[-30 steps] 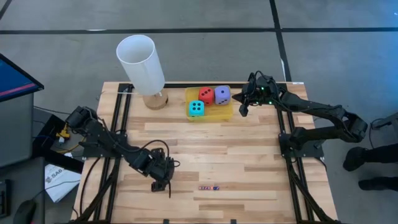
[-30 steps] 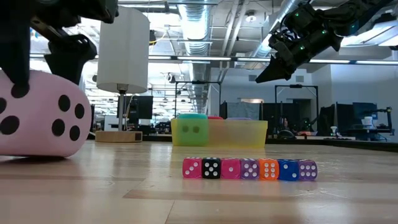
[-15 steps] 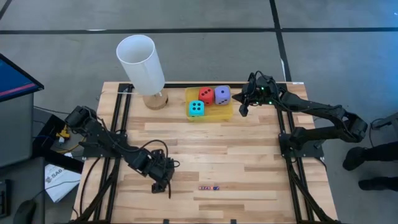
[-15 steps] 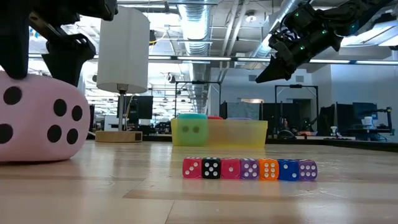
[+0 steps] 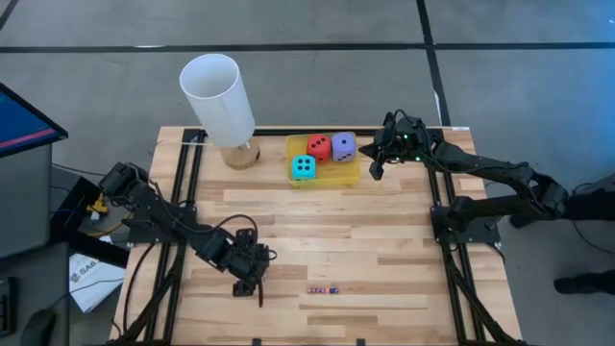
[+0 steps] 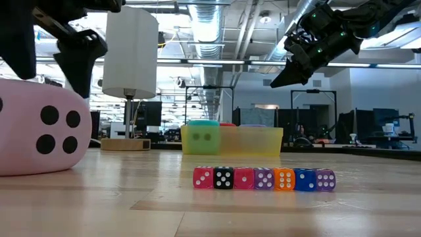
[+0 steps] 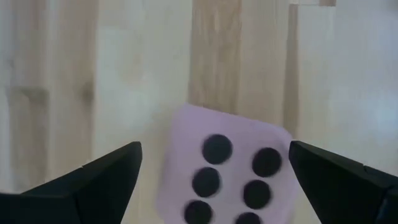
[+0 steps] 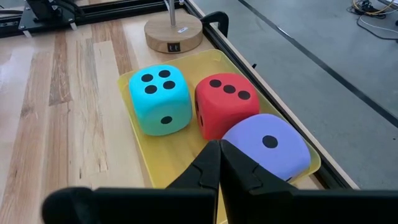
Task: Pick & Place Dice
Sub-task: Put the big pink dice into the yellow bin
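We hover our spread left jaws [image 7: 211, 180] over the pink die [image 7: 224, 165]; next we must lower and pinch it. Our right jaws [image 8: 219, 163] are pressed together.

From above, the pink die [image 7: 224, 168] is hidden under the left gripper [image 5: 248, 281]. The wrist picture's edge cuts off its lower part between the open jaws.

The left arm reaches from the table's nine o'clock edge toward six o'clock, bent low over the boards. Its left gripper [image 5: 248, 282] points down with jaws spread wide. The right arm stretches from the three o'clock side toward twelve o'clock, held above the table. Its right gripper [image 5: 376, 169] angles downward, fingers [image 8: 214, 165] pressed together.
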Robot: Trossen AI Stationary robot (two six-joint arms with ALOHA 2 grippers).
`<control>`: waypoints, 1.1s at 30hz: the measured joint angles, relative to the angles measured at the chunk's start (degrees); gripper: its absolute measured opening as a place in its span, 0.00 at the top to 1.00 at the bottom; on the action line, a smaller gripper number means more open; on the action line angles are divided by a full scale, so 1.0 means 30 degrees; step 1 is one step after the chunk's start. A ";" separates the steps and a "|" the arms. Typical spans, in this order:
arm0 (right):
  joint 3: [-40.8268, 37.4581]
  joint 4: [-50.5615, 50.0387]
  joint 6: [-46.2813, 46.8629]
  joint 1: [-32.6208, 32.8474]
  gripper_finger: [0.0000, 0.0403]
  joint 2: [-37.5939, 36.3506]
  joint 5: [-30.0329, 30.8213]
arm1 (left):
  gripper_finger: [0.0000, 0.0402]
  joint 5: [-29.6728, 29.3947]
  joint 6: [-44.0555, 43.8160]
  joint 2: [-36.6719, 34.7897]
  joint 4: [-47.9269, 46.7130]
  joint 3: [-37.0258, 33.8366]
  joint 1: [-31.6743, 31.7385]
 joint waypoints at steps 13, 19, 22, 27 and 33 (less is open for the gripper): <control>0.0000 0.0000 -0.0029 0.0000 1.00 0.0000 0.0000 | 0.01 0.0918 0.0350 0.0252 -0.0249 0.0022 -0.0182; 0.0000 -0.0265 -0.0022 0.0000 1.00 0.0000 0.0006 | 0.01 0.1784 0.0380 0.0836 -0.0430 0.0101 -0.0148; 0.0000 -0.0582 -0.0029 0.0000 1.00 0.0000 0.0000 | 0.01 0.1778 0.0411 0.0865 -0.0447 0.0102 -0.0176; 0.0000 -0.0761 -0.0029 0.0000 1.00 0.0000 0.0000 | 0.01 0.1876 0.1037 0.0889 -0.0530 0.0102 -0.0175; 0.0000 -0.0761 -0.0036 0.0000 1.00 0.0000 0.0000 | 0.01 0.1908 0.1150 0.0903 -0.0590 0.0064 -0.0182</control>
